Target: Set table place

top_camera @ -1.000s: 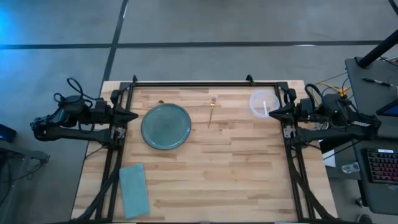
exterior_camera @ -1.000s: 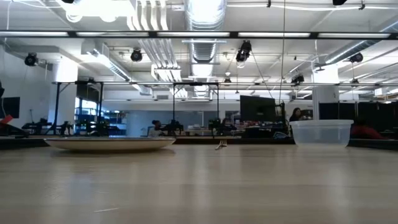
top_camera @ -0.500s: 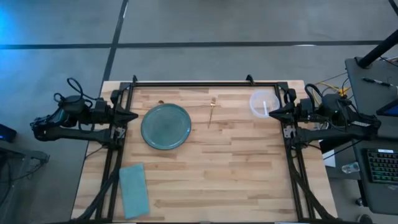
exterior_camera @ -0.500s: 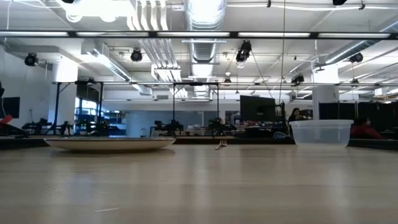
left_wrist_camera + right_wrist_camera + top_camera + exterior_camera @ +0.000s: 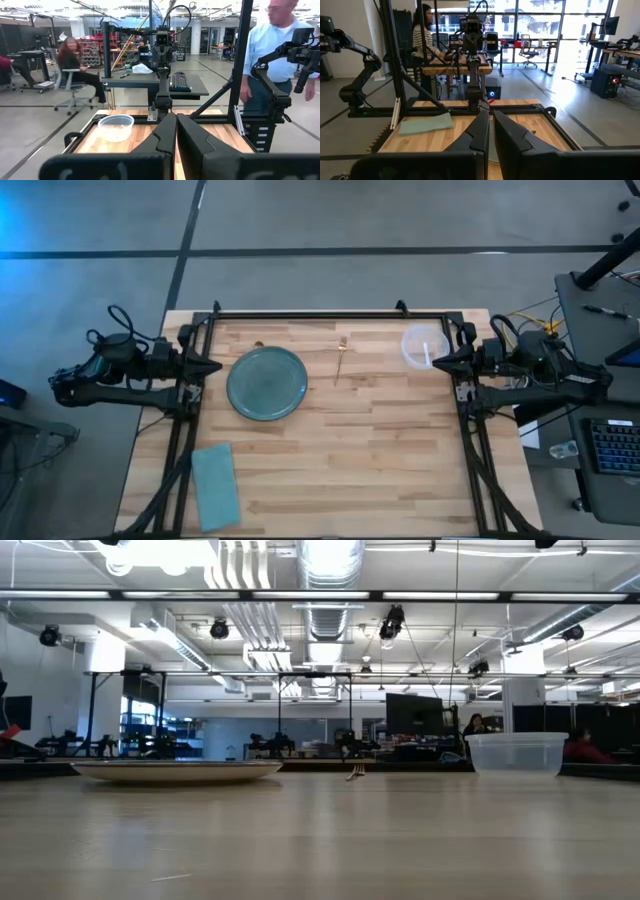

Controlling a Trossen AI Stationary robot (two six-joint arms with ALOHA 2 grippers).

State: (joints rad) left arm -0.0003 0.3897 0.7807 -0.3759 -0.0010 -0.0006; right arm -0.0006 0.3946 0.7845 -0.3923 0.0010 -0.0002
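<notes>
Right gripper (image 5: 491, 131) with dark fingers pressed together, wooden desk (image 5: 540, 127) beyond, green cloth (image 5: 425, 123) near its rail, person (image 5: 423, 31) standing behind

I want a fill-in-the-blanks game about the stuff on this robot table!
1. The round green plate lies nearest the ____ gripper.
2. The clear tub sits by the ____ gripper.
3. The small golden utensil lies between the plate and the ____.
4. The folded cloth lying near a corner of the table is ____ in colour.

Missing words: left; right; tub; green
</notes>
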